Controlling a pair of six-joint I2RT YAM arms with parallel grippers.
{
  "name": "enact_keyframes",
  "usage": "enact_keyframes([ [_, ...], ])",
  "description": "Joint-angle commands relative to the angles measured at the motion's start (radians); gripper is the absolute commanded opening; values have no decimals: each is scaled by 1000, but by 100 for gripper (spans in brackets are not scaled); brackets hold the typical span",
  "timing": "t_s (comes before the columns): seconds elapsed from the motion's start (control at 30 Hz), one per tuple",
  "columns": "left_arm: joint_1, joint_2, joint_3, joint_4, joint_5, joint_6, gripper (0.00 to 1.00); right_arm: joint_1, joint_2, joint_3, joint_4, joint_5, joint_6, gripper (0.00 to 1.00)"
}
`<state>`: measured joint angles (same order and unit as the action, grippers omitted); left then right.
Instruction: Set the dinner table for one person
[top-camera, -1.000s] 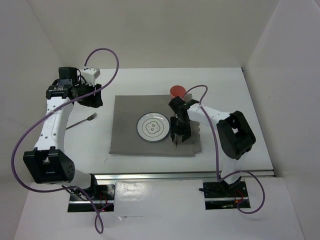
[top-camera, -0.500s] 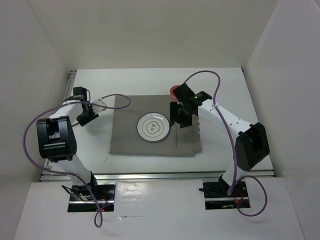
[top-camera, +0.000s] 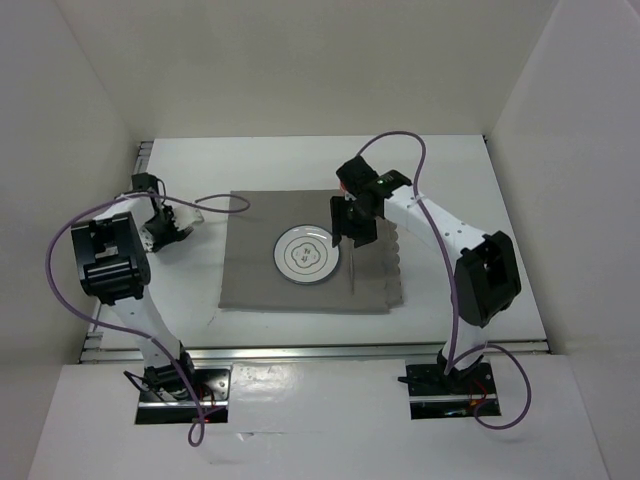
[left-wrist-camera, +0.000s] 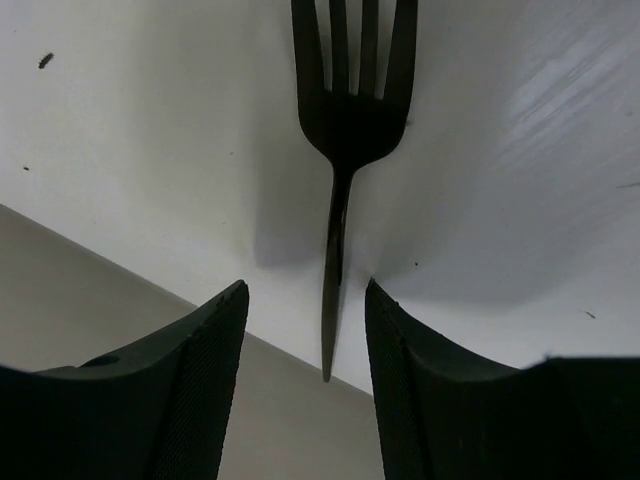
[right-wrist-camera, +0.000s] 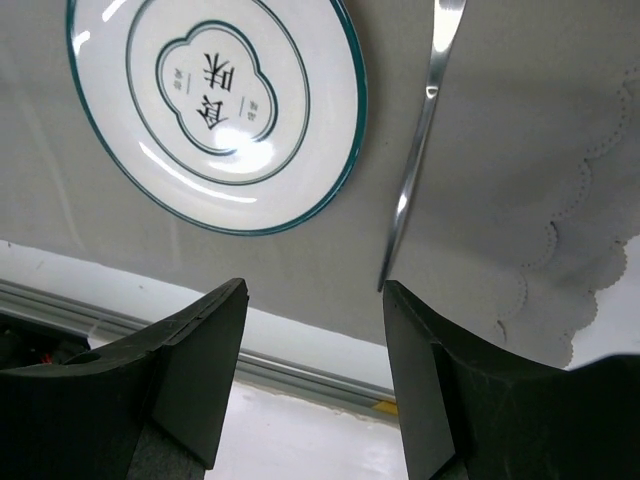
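At the left of the white dinner table (top-camera: 480, 200), the left gripper (left-wrist-camera: 306, 290) sits low over the bare tabletop with its fingers spread. A fork (left-wrist-camera: 345, 110) lies on the table, its handle end reaching into the gap between them and touching neither. On the grey mat (top-camera: 250, 270) lies a teal-rimmed plate (right-wrist-camera: 215, 100), then a silver utensil (right-wrist-camera: 415, 150) beside a scalloped napkin (right-wrist-camera: 540, 200). The right gripper (right-wrist-camera: 315, 290) hangs above the mat, fingers wide, holding nothing.
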<state>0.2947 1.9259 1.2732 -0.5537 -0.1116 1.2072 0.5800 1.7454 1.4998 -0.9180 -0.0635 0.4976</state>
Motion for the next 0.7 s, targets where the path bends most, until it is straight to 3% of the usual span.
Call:
enact_keyframes([
  [0.0,40,21,25,-101,118,38,58,0,8,76,-30,7,-22,65],
  [0.17,40,85,34,-47,105,19,56,9,63,137,-60,-16,-31,65],
  [0.37,40,194,182,-365,177,-3,46,18,85,195,-99,24,-50,65],
  [0.5,40,249,213,-440,178,6,41,18,85,195,-99,42,-50,65],
  [0.67,40,349,244,-469,178,-29,18,18,52,206,-120,74,-50,65],
])
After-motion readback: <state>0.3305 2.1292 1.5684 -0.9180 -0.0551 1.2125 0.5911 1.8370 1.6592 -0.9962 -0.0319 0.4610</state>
